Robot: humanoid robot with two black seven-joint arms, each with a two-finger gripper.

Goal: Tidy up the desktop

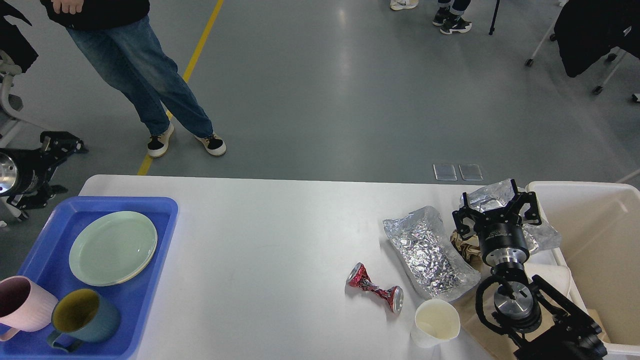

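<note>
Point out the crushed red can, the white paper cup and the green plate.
crushed red can [375, 288], head view, its pinched middle.
white paper cup [436, 321], head view, its inner wall.
green plate [113, 247], head view, its centre.

My right arm [542, 320] is matte black, built of angular links, with a loop of black cable curving beside a round silver joint face that carries a dark slot. Above it sits a black cylindrical wrist with a line of small white lettering too fine to read and a polished silver collar beneath. My right gripper [496, 207] is black, skeletal, made of open bracket-like fingers. My left arm [25, 172] is black too, ending in a shiny silver disc.
</note>
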